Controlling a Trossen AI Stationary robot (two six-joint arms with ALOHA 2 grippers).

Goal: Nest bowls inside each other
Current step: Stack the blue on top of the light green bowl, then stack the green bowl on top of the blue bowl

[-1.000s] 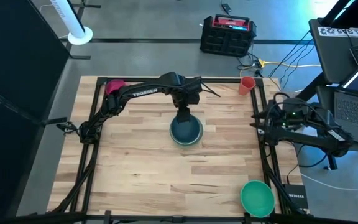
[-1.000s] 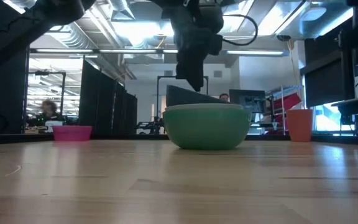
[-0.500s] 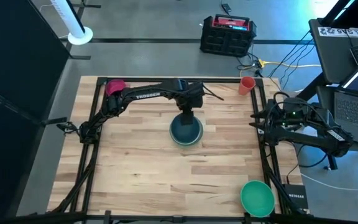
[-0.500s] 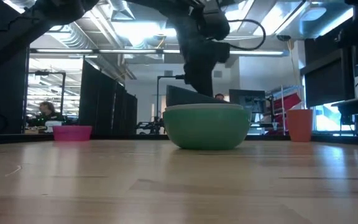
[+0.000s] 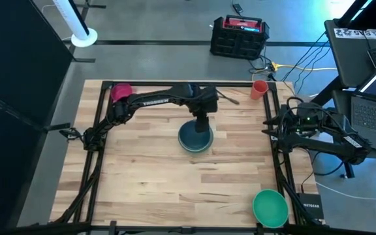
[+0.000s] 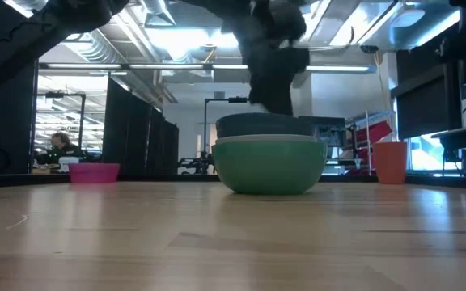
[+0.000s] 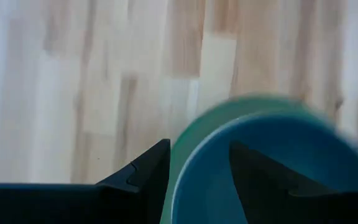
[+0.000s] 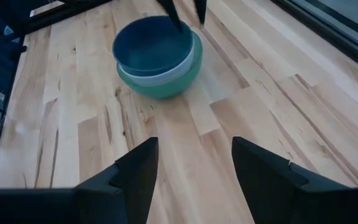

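Three bowls stand nested at the table's middle. The dark teal bowl (image 5: 195,136) sits level inside a white bowl (image 8: 166,73), which sits in the sage green bowl (image 6: 269,166). My left gripper (image 5: 201,123) is open just over the stack's far rim. One finger (image 7: 148,177) stands outside the teal rim and the other (image 7: 257,183) inside it. A pink bowl (image 5: 119,91) rests at the far left corner and a bright green bowl (image 5: 269,207) at the near right corner. My right gripper (image 8: 194,142) waits open at the table's right edge.
An orange cup (image 5: 260,89) stands at the far right corner. Black frame rails run along the table's left and right edges (image 5: 276,163). Bare wood lies between the stack and the near edge.
The teal bowl stood tilted in the stack, with one side of its rim raised. It now lies level inside the white bowl. My left gripper has risen slightly, gone a little toward the table's right edge and tipped less steeply.
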